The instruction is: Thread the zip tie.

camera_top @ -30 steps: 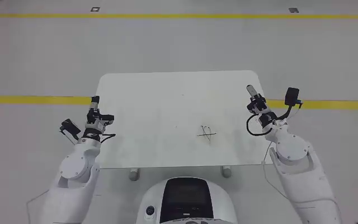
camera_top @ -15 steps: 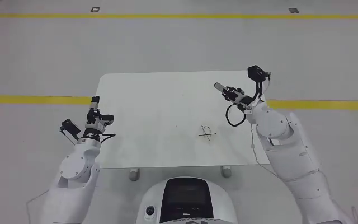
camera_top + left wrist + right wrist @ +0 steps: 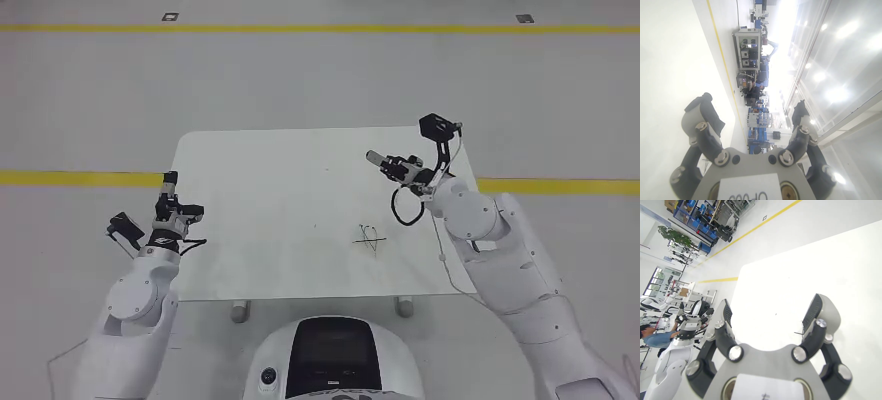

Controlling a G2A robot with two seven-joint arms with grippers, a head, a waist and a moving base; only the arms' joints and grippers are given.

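Jaws of my right gripper stand wide and empty above the table's far right part; the zip tie lies flat, well apart, nearer the robot. My left gripper hangs spread and empty at the left edge.

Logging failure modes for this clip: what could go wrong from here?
1. The zip ties lie thin, flat and crossed on the table; the open right gripper might pinch two or slip off.
2. The open left gripper sits by the table's left edge, apart from them; threading could misalign.
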